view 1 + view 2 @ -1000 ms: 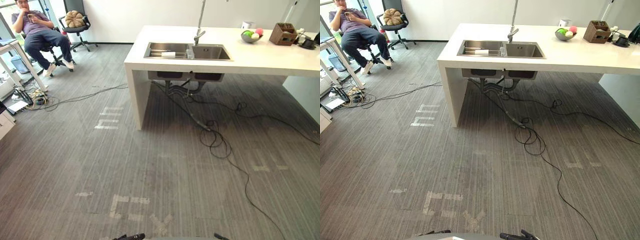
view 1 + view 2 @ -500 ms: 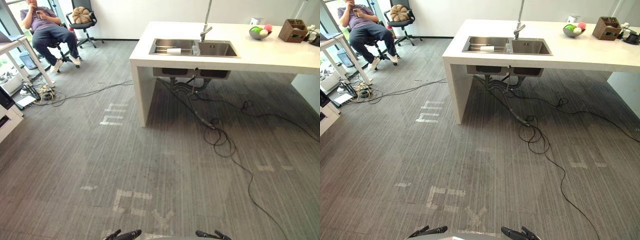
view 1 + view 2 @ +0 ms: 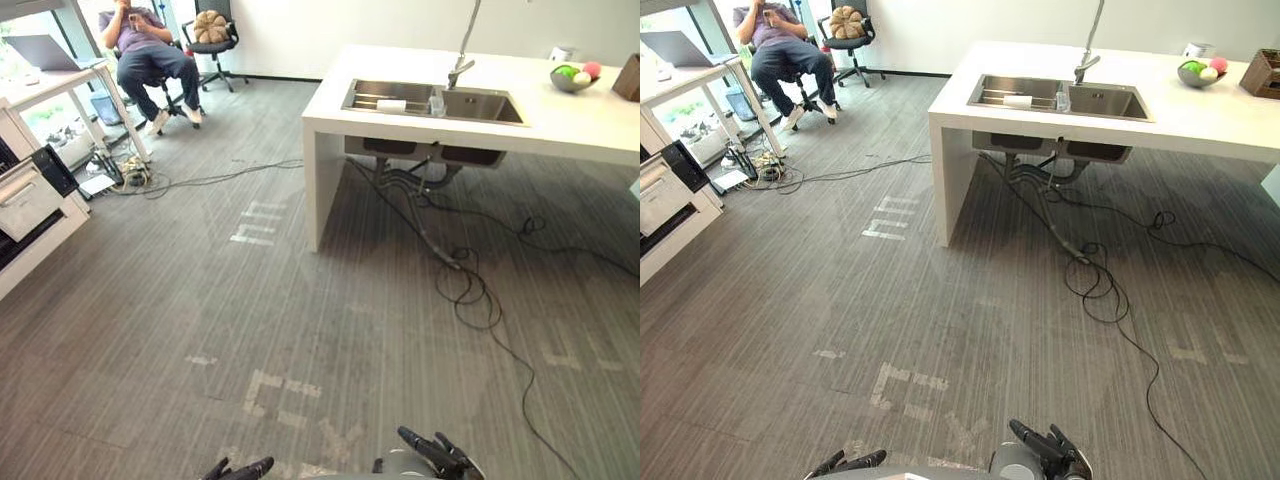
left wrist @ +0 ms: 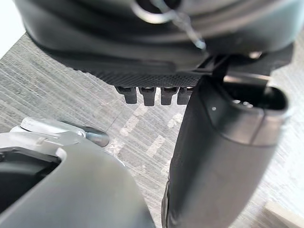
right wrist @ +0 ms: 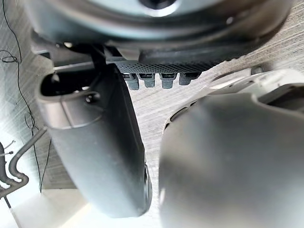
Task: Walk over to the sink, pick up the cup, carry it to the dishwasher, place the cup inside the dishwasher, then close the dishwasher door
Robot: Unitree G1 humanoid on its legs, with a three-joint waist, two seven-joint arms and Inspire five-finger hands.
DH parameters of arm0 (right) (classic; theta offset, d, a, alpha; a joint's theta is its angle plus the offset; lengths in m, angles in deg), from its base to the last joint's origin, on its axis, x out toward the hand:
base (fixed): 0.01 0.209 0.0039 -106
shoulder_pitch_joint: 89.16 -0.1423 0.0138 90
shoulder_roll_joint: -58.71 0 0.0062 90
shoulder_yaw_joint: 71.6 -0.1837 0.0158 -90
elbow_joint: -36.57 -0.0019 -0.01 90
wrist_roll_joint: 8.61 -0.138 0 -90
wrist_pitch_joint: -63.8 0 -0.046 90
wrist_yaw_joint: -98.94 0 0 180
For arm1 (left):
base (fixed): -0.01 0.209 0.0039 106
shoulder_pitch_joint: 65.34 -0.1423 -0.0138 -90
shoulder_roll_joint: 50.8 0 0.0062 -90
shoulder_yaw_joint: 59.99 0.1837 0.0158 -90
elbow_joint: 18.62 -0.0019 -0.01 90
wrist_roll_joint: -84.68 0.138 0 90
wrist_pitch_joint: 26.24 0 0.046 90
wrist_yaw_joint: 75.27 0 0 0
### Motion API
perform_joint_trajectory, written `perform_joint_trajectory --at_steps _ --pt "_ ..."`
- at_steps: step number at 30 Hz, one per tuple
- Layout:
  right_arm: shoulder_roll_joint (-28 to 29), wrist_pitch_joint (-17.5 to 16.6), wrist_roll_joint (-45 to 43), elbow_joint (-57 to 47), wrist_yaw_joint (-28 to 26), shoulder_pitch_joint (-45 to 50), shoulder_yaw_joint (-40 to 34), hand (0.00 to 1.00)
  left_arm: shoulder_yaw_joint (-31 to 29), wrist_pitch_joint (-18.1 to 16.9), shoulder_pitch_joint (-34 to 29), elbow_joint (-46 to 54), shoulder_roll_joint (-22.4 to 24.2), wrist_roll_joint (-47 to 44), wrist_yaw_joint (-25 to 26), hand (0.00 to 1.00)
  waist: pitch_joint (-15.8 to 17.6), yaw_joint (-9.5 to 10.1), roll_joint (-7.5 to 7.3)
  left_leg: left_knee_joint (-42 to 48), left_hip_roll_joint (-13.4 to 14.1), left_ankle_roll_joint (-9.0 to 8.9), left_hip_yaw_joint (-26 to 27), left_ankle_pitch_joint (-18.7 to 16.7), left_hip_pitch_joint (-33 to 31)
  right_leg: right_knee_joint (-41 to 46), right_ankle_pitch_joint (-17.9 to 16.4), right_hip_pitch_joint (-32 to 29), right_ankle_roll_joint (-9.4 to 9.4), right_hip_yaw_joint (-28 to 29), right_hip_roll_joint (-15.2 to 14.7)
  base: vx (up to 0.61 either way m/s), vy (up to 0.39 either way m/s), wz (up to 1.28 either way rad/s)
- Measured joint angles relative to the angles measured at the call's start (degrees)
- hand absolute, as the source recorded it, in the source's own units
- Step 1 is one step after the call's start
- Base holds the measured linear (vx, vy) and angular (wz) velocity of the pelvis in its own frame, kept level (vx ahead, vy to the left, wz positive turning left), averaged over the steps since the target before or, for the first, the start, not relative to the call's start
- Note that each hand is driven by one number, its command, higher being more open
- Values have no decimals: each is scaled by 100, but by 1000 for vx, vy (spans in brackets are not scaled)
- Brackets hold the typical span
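While our left hand (image 3: 240,468) and right hand (image 3: 435,452) hang open and empty, the white cup (image 3: 391,105) lies in the sink (image 3: 482,106) at the left end of the bench (image 3: 560,115); veering, we could clip that corner.

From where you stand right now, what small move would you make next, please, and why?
Probably a step forward, bearing right, toward the stainless steel double sink set in the white counter. It lies far across the grey carpet, beyond reach, and the left hand and the right hand hang low with relaxed fingers, holding nothing.
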Motion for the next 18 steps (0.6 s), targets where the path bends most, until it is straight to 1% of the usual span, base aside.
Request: perform_joint_trajectory --at_steps 1,2,3,4,5,6,7,8,9,10,11,12,13,14,15,16,17,18 --pt "10 2 0 -14 0 19 -3 100 -36 0 16 0 2 38 0 100 30 1 3 76 88 -50 10 -87 8 -298 205 -74 13 7 60 248 -133 -10" --pt "47 6 0 -97 1 127 -23 100 -102 3 28 0 2 130 -2 100 64 1 -13 226 230 -137 16 -297 49 -878 600 -196 89 43 113 310 -179 -9" --pt "147 30 -7 -235 -12 256 -142 100 -272 7 20 0 41 139 0 100 96 6 -58 370 285 -220 27 -546 194 -1318 821 -263 124 94 104 345 -201 -10" --pt "200 46 -7 -315 -21 304 -202 100 -342 8 15 0 48 140 4 100 118 7 -91 448 286 -271 46 -686 277 -1436 837 -265 116 158 64 420 -240 -8" --pt "269 78 -7 -448 -55 378 -268 100 -466 8 -6 1 70 190 29 100 135 0 -129 644 287 -378 53 -1014 464 -1438 841 -273 105 293 -13 495 -279 -1" --pt "294 111 -4 -507 -77 411 -315 100 -502 7 -17 3 85 240 47 100 125 -5 -134 726 299 -426 43 -1181 556 -1350 821 -267 75 360 -33 530 -306 14" --pt "309 199 -5 -588 -160 468 -463 100 -518 12 -21 1 133 362 98 100 105 -31 -106 789 397 -499 -2 -1471 750 -1001 1090 -315 -63 431 -28 596 -342 38" --pt "205 289 -19 -739 -202 527 -529 100 -521 12 -38 7 314 441 113 100 -44 -132 146 763 674 -357 -52 -1626 867 -476 1119 -454 -55 260 127 658 -359 44" --pt "180 294 16 -766 -203 526 -553 100 -574 13 -46 17 354 466 99 100 -107 -130 218 885 750 -465 -76 -1495 864 -311 1141 -500 -89 229 182 811 -462 36" --pt "151 330 38 -760 -223 510 -564 100 -699 11 26 60 464 462 104 100 -154 -101 273 1331 835 -427 -86 -1255 768 -102 1080 -440 -460 203 264 821 -486 10" --pt "107 454 31 -756 -220 438 -559 100 -735 7 51 172 520 449 147 100 -176 -116 285 2046 939 -476 -124 -952 504 -118 876 -265 -541 167 372 666 -410 -1" --pt "104 495 31 -758 -221 410 -556 100 -735 1 72 216 523 450 149 100 -180 -113 290 2516 989 -556 -162 -759 321 -150 794 -164 -570 163 436 515 -296 -11" --pt "100 519 28 -756 -223 366 -548 100 -736 -67 124 225 528 427 146 100 -179 -115 290 3301 1078 -794 -236 -376 -3 -241 693 13 -599 160 539 624 -280 -17" --pt "93 506 42 -775 -223 282 -507 100 -740 -255 183 319 560 371 160 100 -175 -110 298 4637 1308 -1152 -283 96 -594 -503 512 388 -749 176 754 625 -256 -15" --pt "89 494 58 -786 -222 253 -454 100 -729 -314 181 446 615 349 165 100 -174 -111 299 5180 1399 -1133 -238 50 -839 -633 473 578 -779 180 828 736 -256 -10" --pt "97 495 52 -791 -209 221 -367 100 -644 -464 175 687 699 332 197 100 -153 -100 267 5816 1438 -1061 -170 -63 -1150 -842 449 913 -864 199 889 572 -158 -11" --pt "110 506 13 -861 -155 193 -144 100 -317 -546 129 1462 713 330 217 100 -73 25 140 6317 1395 -1007 7 -393 -1595 -1174 379 1457 -942 291 941 545 -139 -11" --pt "114 508 -6 -905 -134 177 -41 100 -122 -549 127 1893 703 322 240 100 -47 60 90 6353 1350 -981 85 -531 -1835 -1300 363 1620 -962 305 941 488 -97 -10"
